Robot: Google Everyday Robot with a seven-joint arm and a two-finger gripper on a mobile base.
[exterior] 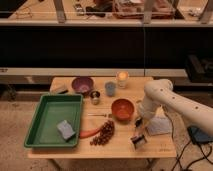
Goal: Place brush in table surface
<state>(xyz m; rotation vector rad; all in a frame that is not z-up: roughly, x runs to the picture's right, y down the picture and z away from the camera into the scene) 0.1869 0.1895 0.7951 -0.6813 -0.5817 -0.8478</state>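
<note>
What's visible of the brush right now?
The brush is small and dark, with a squarish head showing pale, silvery bristles. Its dark handle leads up to the end effector, which hangs directly above it. It sits low over the table surface near the front edge, between the grapes and grey cloth. Whether it touches the wood can't be told.

the brush [138,141], dark-headed with pale bristles, is seen low over the tan surface [117,149], front right, just beneath the end effector [138,125].
</note>
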